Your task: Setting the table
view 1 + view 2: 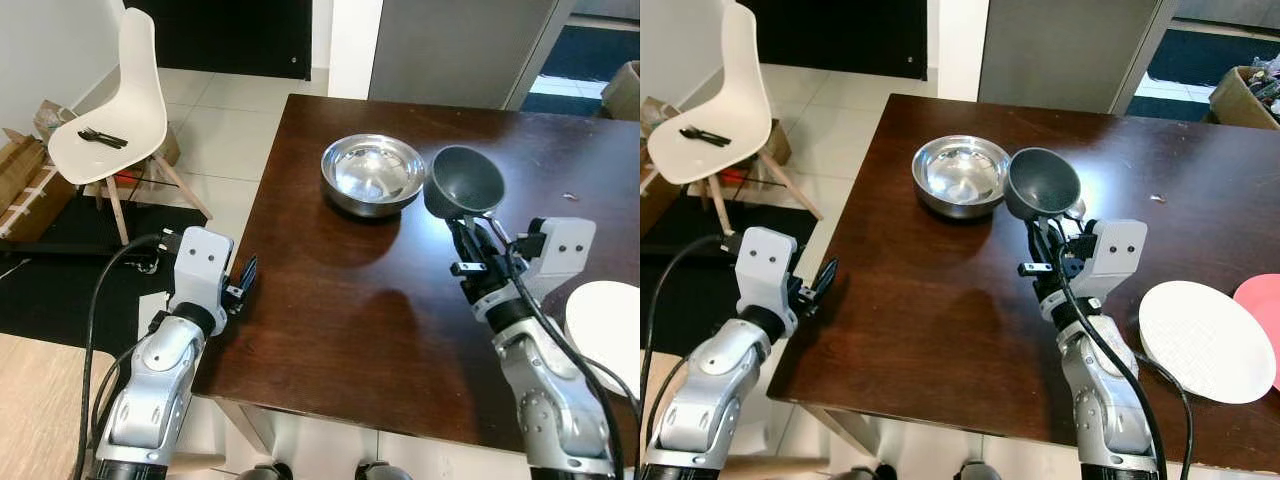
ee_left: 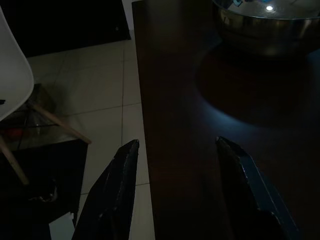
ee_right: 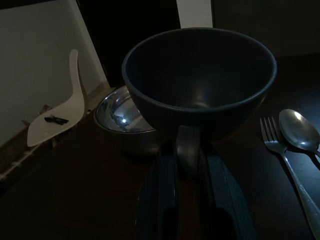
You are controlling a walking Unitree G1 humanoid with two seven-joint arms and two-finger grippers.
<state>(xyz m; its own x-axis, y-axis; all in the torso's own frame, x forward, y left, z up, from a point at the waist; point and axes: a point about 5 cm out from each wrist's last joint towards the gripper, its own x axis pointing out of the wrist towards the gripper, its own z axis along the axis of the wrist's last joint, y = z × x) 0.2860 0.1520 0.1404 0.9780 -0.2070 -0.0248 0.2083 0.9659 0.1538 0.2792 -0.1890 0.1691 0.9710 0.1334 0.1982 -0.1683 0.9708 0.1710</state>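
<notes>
Item, step in hand: I am carrying the dark grey bowl (image 1: pixel 465 181) with the right gripper (image 1: pixel 470 243), whose two black fingers are clamping narrowly on the handle on the bowl's near side, both outside the bowl as far as the right wrist view lets me judge. The bowl is hanging tilted above the dark wooden table (image 1: pixel 340 320), just beside the steel bowl (image 1: pixel 372 173) that is standing on the far left of the tabletop; I cannot tell whether the two are touching. Item, left gripper (image 1: pixel 243 277): I am holding it idle at the table's left edge, fingers spread wide, gripping nothing. Item, cutlery: a fork (image 3: pixel 286 160) and a spoon (image 3: pixel 299 130) are lying side by side on the table next to the grey bowl, on the side away from the steel one. Item, plates: a white plate (image 1: pixel 1206 340) is sitting on the right of the table, with a pink plate (image 1: pixel 1266 310) partly under or behind it. Next move, by my judgement: I am needing to pick a place setting, level the bowl and lower it clear of the steel bowl and the cutlery before releasing. Hard to make out: both wrist views are very dark, the pink plate is cut off at the frame edge, and the small black objects (image 1: pixel 101 138) on the white chair (image 1: pixel 115 110) are looking like cutlery, though I cannot be sure.
</notes>
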